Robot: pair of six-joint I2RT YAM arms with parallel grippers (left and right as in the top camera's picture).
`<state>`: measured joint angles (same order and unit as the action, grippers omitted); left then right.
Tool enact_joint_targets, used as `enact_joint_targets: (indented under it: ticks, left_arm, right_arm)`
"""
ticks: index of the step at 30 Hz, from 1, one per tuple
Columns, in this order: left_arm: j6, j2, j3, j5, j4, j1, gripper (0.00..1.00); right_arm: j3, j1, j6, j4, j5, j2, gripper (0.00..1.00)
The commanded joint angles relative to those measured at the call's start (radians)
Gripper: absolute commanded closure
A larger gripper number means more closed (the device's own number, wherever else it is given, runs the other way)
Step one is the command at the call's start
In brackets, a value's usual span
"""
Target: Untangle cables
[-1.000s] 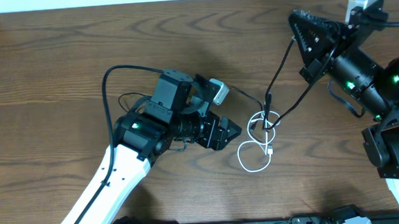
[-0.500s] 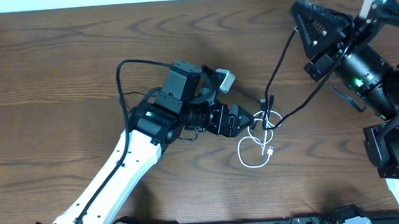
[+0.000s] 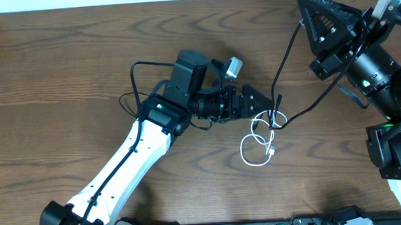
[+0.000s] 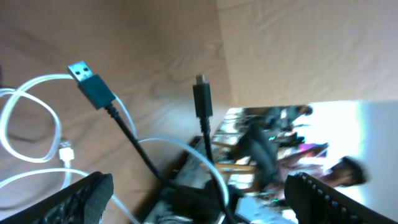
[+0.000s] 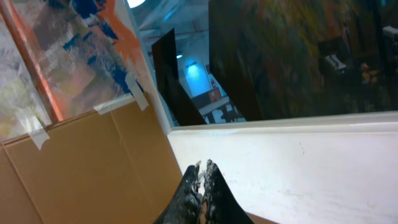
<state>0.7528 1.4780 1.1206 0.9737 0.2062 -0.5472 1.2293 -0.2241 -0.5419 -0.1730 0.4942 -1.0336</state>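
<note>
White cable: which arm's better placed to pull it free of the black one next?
Left. The left gripper is open right at the looped white cable; the right gripper is shut, its wrist view showing wall, no cables.

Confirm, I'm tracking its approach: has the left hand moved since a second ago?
Yes: the left hand moved right across the brown wooden table, toward the looped white cable.

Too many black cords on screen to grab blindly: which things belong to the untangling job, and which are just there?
Job:
- thin black cord with plug ends
- thin white cord in loose loops
- left gripper, open beside them

Just there:
- thicker black cable looped on the left arm
- brown wooden table
- brown cardboard sheet by the wall
</note>
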Motion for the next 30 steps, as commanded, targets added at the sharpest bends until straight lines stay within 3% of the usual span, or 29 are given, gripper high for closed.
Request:
enact_joint_targets:
  ticks: [1, 5, 8, 13, 19, 30]
  left_arm:
    - [0.182, 0.015, 0.000, 0.040, -0.031, -0.001, 0.08]
    - [0.179, 0.018, 0.000, 0.027, -0.035, -0.002, 0.08]
    - [0.111, 0.018, 0.000, 0.026, -0.023, -0.001, 0.08]
    - [-0.004, 0.018, -0.001, -0.103, 0.164, -0.001, 0.08]
    - [-0.204, 0.018, -0.002, -0.205, 0.365, -0.002, 0.08]
    - [-0.658, 0.018, -0.002, -0.197, 0.378, -0.087, 0.05]
  right_arm:
    - [0.006, -0.002, -0.011, -0.003, -0.002, 0.001, 0.99]
    - [0.006, -0.002, -0.011, -0.003, -0.006, 0.001, 0.99]
    - [0.006, -0.002, -0.011, -0.003, -0.018, 0.001, 0.99]
    - [0.006, -0.002, -0.011, 0.032, -0.030, 0.001, 0.99]
    - [0.006, -0.002, -0.011, 0.171, -0.140, 0.001, 0.99]
    - [0.006, 0.003, -0.083, 0.224, -0.298, -0.017, 0.99]
